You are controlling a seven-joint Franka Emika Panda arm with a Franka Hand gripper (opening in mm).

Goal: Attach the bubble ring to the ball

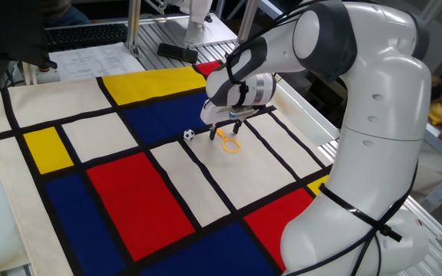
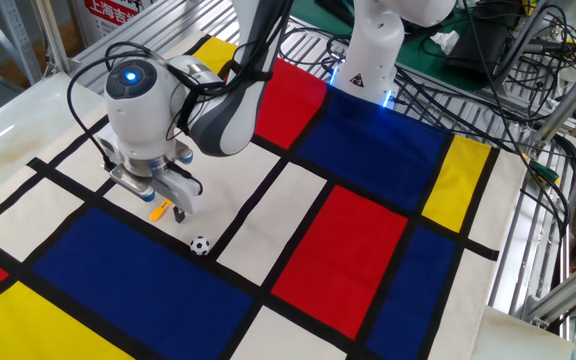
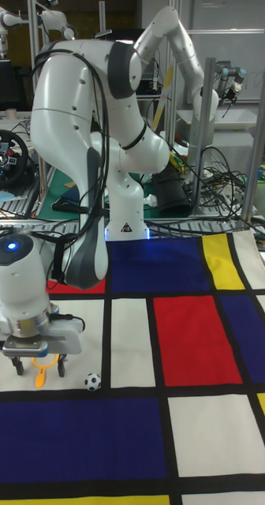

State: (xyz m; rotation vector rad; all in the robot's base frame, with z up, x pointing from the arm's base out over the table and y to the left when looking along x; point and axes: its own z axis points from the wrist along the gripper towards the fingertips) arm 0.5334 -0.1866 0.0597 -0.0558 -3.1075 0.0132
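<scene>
— Where does the bubble ring (image 1: pixel 231 145) lie?
— Flat on a white panel of the colour-block cloth (image 1: pixel 129 192), just beside the ball (image 1: pixel 189 134), which rests on a black stripe, apart from it.
— And the gripper (image 3: pixel 39 365)?
— Low over the ring's handle, fingers (image 3: pixel 19 367) spread either side of it, gripping nothing. Contact with the handle cannot be made out.
</scene>
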